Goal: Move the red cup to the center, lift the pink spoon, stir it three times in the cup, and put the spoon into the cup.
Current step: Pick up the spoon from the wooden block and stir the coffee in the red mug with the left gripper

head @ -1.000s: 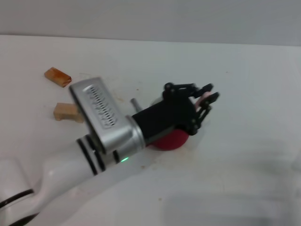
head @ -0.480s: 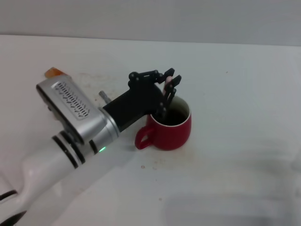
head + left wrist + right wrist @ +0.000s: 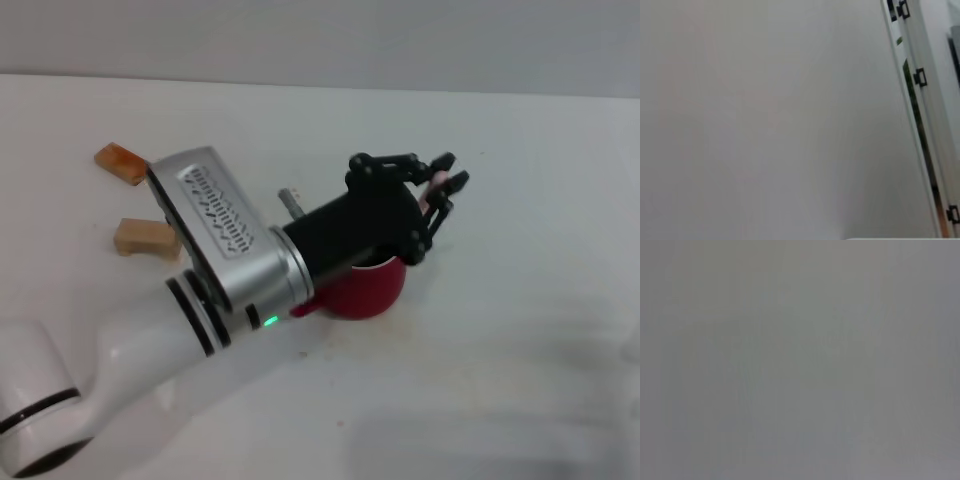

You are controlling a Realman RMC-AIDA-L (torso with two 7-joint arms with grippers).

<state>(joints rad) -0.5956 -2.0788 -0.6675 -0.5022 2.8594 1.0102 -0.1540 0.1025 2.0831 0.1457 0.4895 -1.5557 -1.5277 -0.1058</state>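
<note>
The left arm lies across the table from 7 o'clock, its left gripper covering the red cup from above. Two wooden blocks stand at 9 and 10 o'clock. From 1 to 5 o'clock the way lies open

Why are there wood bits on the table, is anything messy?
Two tan wooden blocks lie loose, far-left of the red cup. Nothing looks spilled. The left claw holds the pink spoon over the cup.
</note>
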